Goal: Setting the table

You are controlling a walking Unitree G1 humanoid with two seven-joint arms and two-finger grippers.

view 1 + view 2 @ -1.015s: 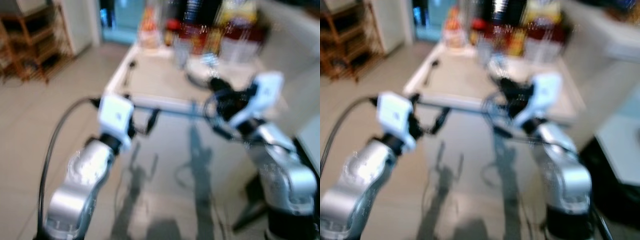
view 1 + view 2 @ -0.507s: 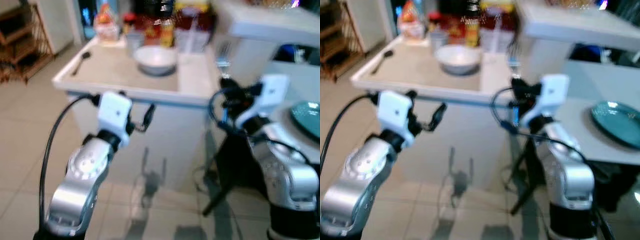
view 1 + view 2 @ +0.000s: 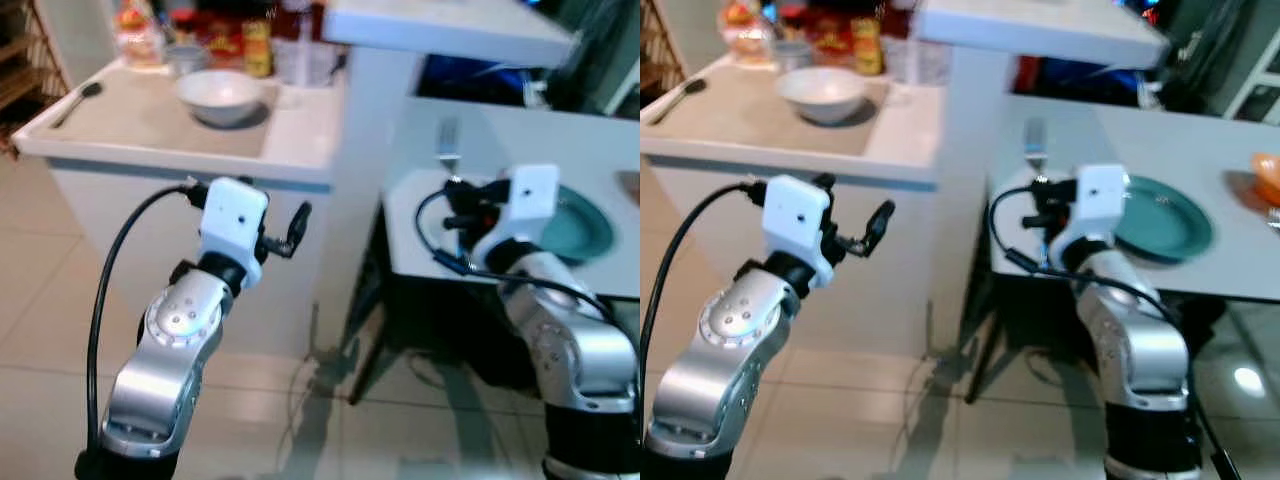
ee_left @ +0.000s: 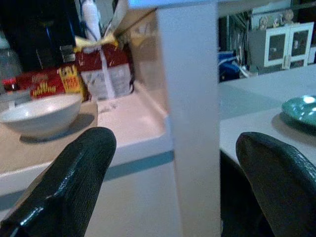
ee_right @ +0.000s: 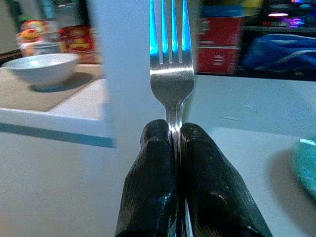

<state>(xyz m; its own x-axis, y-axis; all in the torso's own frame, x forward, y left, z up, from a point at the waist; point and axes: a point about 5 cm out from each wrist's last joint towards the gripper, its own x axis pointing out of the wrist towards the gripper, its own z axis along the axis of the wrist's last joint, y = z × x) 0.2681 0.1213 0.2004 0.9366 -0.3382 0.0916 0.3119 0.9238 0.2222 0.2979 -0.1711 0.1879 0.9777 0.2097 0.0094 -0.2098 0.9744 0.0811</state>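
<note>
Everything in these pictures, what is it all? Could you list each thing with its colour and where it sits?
Fork: one, silver, held upright in the right gripper, above the table edge.
Plate: one, teal, on the table.
Table: one, white, on the right.
Bowl: one, white, on the counter.
Spoon: one, dark, on the counter's left edge.
Counter: one, white, on the left.
Packets: several, red, behind the bowl.
Left gripper: open, before the counter.
Right gripper: shut on the fork.

One fork [image 5: 171,74], one white bowl [image 3: 221,97], one teal plate [image 3: 1161,218], one spoon [image 3: 74,102].
</note>
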